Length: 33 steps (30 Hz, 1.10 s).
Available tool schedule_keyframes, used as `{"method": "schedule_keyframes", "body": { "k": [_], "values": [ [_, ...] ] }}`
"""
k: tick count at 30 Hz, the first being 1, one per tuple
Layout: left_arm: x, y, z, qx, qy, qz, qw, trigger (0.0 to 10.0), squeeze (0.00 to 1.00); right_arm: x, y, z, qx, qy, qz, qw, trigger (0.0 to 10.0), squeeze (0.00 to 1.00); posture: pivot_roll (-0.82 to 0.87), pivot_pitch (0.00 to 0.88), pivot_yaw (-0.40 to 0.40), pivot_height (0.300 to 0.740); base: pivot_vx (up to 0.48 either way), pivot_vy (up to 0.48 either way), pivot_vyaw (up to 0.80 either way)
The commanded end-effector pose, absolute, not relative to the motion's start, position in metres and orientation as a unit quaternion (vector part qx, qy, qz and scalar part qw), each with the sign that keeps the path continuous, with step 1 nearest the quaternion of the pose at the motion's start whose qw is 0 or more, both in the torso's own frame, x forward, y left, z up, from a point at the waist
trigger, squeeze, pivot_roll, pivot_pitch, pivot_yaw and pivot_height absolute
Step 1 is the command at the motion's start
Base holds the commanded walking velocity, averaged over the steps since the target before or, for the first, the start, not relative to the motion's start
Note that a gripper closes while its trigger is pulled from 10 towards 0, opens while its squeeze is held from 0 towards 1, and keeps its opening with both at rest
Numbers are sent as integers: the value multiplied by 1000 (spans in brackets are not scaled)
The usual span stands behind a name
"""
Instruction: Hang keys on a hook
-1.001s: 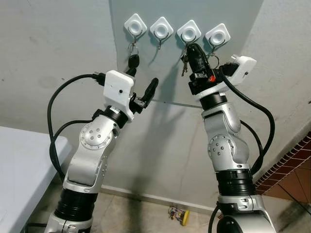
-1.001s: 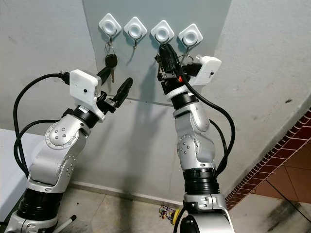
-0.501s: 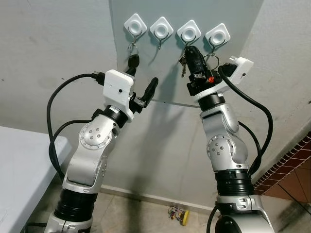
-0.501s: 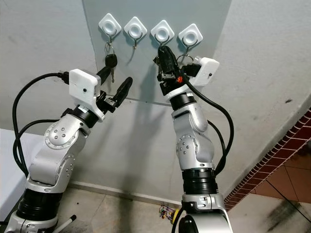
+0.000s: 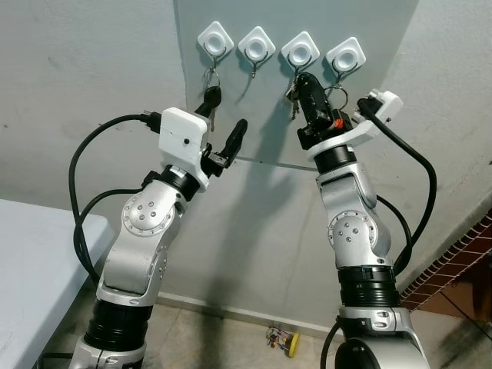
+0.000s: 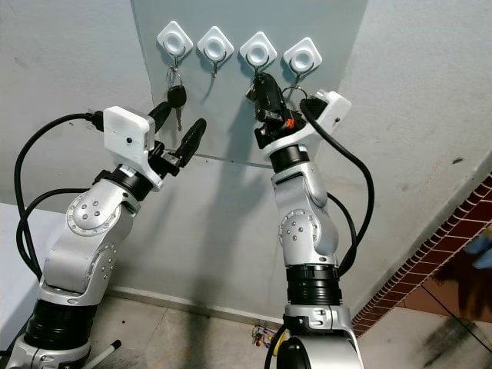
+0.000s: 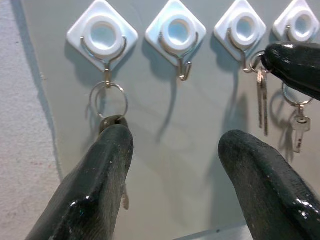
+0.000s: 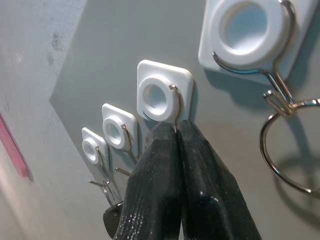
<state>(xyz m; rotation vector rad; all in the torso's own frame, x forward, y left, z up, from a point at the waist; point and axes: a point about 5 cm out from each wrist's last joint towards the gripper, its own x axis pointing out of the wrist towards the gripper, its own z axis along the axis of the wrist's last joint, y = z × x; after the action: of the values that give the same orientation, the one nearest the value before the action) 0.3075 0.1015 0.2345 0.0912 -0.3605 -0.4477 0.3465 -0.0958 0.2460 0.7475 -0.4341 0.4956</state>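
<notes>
The right claw [image 5: 301, 79] is raised to the grey panel [image 5: 292, 138] on the wall, its two black fingers [image 8: 175, 200] pressed tightly together just under the third hook [image 8: 162, 97] of the row of four white hooks. In the right wrist view the fingertips meet right at the lower end of that hook's wire, and the left wrist view shows a bunch of keys [image 7: 261, 102] hanging from the same wire directly beside the claw's tip. Whether the closed fingers pinch the key ring itself cannot be told; the ring is hidden at the point where they meet.

On the far side of this claw, the fourth hook [image 5: 344, 56] carries a ring with a small key [image 7: 298, 131]. Toward the other arm from the right claw, the second hook [image 5: 256, 44] hangs bare, and beyond it the first hook [image 5: 214, 38] holds a ring with a black-headed car key [image 5: 211, 97].

The left claw [image 5: 224, 131] is lifted below the first two hooks with its fingers spread wide and gripping nothing. One finger [image 7: 97, 185] lies just in front of the black-headed key, covering most of it in the wrist view; the other points up beneath the second hook.

A grey counter [image 5: 31, 277] stands low beside the left arm, and a small yellow object [image 5: 283, 339] lies on the floor [image 5: 223, 338] at the foot of the wall.
</notes>
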Motion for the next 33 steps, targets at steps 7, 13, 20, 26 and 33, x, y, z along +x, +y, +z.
{"method": "schedule_keyframes", "body": {
  "k": [7, 13, 20, 26, 33],
  "values": [
    [306, 102, 237, 43, -180, -222, 957, 10000, 0, 350, -98, 248, 441, -188, 226, 848, 10000, 0, -55, 0, -36, 724, 0, 0, 0],
    [306, 102, 238, 41, -180, -221, 958, 10000, 0, 351, -97, 244, 477, -170, 219, 834, 10000, 0, -55, 0, -36, 724, 0, 0, 0],
    [306, 102, 238, 40, -180, -219, 958, 10000, 0, 351, -96, 241, 492, -156, 219, 828, 10000, 0, -53, 0, -38, 724, 0, 0, 0],
    [307, 103, 239, 38, -180, -219, 958, 10000, 0, 351, -97, 241, 506, -151, 217, 821, 10000, 0, -52, 0, -39, 724, 0, 0, 0],
    [307, 103, 240, 34, -182, -216, 959, 10000, 0, 351, -96, 242, 503, -152, 226, 820, 10000, 0, -51, 0, -40, 724, 0, 0, 0]
  ]
}}
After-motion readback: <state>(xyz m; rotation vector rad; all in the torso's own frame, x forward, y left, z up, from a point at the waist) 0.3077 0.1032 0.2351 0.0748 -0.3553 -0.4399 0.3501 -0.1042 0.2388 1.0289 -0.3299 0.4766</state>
